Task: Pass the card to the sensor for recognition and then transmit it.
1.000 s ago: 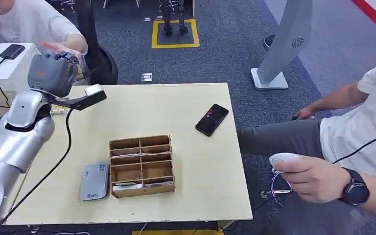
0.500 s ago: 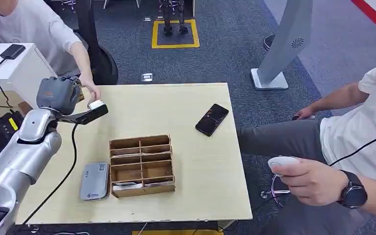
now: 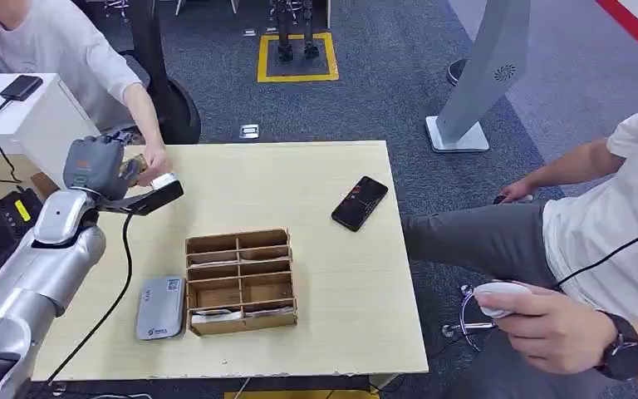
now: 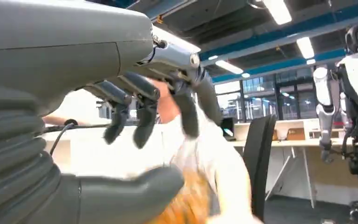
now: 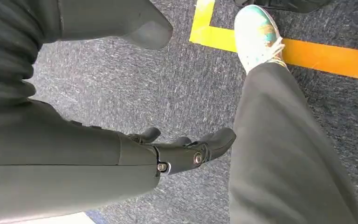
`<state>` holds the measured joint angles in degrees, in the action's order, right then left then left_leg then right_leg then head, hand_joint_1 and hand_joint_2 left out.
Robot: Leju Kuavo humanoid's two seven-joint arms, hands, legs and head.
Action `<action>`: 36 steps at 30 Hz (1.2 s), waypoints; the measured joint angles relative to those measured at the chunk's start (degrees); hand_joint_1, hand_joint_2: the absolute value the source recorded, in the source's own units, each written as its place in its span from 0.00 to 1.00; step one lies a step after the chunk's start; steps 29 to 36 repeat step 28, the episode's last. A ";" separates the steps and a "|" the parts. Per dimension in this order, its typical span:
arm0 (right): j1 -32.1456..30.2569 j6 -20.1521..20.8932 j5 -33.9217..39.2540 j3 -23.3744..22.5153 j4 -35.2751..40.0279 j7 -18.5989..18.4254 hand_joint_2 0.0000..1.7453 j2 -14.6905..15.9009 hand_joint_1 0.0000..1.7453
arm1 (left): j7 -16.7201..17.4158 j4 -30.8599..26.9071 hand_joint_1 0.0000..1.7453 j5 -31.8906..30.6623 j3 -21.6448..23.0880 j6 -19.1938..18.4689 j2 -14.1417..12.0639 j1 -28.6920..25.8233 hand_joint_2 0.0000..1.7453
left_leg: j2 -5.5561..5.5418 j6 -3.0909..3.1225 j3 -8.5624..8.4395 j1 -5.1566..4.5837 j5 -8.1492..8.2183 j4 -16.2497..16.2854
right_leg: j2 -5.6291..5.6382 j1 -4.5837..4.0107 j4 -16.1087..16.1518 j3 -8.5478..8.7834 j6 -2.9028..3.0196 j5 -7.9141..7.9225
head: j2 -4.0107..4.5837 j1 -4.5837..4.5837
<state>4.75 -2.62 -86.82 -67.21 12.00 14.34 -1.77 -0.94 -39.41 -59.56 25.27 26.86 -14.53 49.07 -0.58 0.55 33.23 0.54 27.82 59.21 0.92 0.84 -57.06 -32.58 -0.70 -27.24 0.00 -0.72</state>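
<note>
My left hand [image 3: 95, 166] hovers at the table's [image 3: 324, 274] ten o'clock corner, fingers [image 4: 144, 121] spread apart near a blurred orange-gold item. A person's hand [image 3: 154, 162] reaches in just beside it; I cannot tell where the card is. The grey sensor [image 3: 159, 307] lies at seven o'clock, touching the wooden organiser [image 3: 241, 281]. My right hand [image 5: 186, 149] hangs open above carpet.

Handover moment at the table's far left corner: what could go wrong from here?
1. The person's hand sits right at the left hand; the wrist view shows its fingers spread with a blurred orange-gold item by the thumb, so a pinch or fumbled handover seems possible.
2. The arm's black cable trails across the table near the card reader and could drag it.
</note>
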 joint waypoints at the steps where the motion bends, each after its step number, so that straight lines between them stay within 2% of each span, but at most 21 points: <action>1: -0.01 -0.04 0.09 0.00 0.00 0.00 1.00 0.00 0.00 | -0.35 0.00 0.00 0.00 -0.11 0.31 -0.02 -0.08 1.00 | 0.00 0.00 0.00 0.00 0.00 0.00 | 0.00 0.00 0.00 0.00 0.00 0.00 | 0.00 0.00; 10: -0.05 -0.13 0.35 0.00 0.00 0.17 1.00 0.00 0.00 | -1.25 -0.02 0.00 0.18 -1.90 1.09 -0.26 -1.05 1.00 | -0.02 0.00 0.01 0.00 0.00 0.00 | -0.02 0.00 0.00 0.01 0.00 0.00 | 0.00 0.00; 13: -0.12 -0.28 0.57 0.00 0.00 0.22 1.00 0.00 0.00 | -3.26 -1.36 0.00 1.99 -3.02 3.83 -1.20 -3.28 1.00 | 0.12 -0.01 -0.03 0.00 0.01 -0.01 | 0.10 0.01 -0.01 0.00 0.00 0.00 | 0.00 0.00; 17: -0.67 -0.35 1.29 -0.02 0.00 -0.02 1.00 0.00 0.00 | -5.81 -8.03 0.00 4.70 -6.08 9.05 -4.38 -11.41 1.00 | 0.32 -0.01 -0.07 0.00 0.07 -0.06 | 0.30 0.01 -0.01 -0.02 -0.01 -0.03 | 0.00 0.02; 19: -0.99 -0.61 2.21 -0.18 0.00 0.02 1.00 0.00 0.00 | -7.94 -13.87 0.00 5.51 -9.25 11.50 -6.17 -17.96 1.00 | 0.47 -0.04 -0.14 -0.01 0.14 -0.13 | 0.44 0.01 -0.01 -0.02 0.06 -0.09 | 0.00 0.00; 20: -1.24 -0.72 2.60 -0.33 0.00 0.07 1.00 0.00 0.00 | -9.93 -18.77 0.00 4.87 -12.12 12.22 -6.71 -22.99 1.00 | 0.62 -0.11 -0.21 -0.03 0.25 -0.16 | 0.56 0.03 -0.01 0.01 0.11 -0.15 | 0.00 0.00; 22: -1.90 -0.77 3.35 -0.85 0.00 -0.20 1.00 0.00 0.00 | -13.88 -29.64 0.00 7.53 -20.58 12.76 -6.12 -34.02 1.00 | 0.96 -0.05 -0.41 -0.07 0.50 -0.18 | 0.94 0.08 0.00 0.02 0.10 -0.28 | 0.00 -0.04; 25: -3.22 -1.22 4.15 -1.83 0.04 -0.39 1.00 -0.02 0.00 | -19.00 -40.97 0.00 20.33 -33.67 10.39 -3.67 -48.24 1.00 | 1.34 -0.06 -0.45 0.01 0.73 -0.18 | 1.31 0.05 0.02 -0.02 0.18 -0.41 | 0.00 0.04; 27: -4.24 -1.35 4.39 -2.60 0.13 -0.39 1.00 -0.18 0.00 | -22.91 -44.92 0.00 23.92 -43.73 6.90 -1.02 -53.36 1.00 | 1.11 0.01 -0.43 0.00 0.80 -0.18 | 1.08 0.02 0.04 0.02 0.07 -0.56 | 0.00 0.02; 28: -4.51 -1.42 4.44 -2.93 0.22 -0.42 1.00 -0.22 0.00 | -23.61 -46.17 0.00 24.59 -48.39 4.64 -0.13 -54.69 1.00 | 0.94 0.01 -0.42 0.00 0.80 -0.18 | 0.92 0.02 0.04 0.04 0.09 -0.59 | 0.00 0.00; 36: -4.51 -1.42 4.44 -2.93 0.22 -0.42 1.00 -0.22 0.00 | -23.61 -46.17 0.00 24.59 -48.39 4.64 -0.13 -54.69 1.00 | 0.94 0.01 -0.42 0.00 0.80 -0.18 | 0.92 0.02 0.04 0.04 0.09 -0.59 | 0.00 0.00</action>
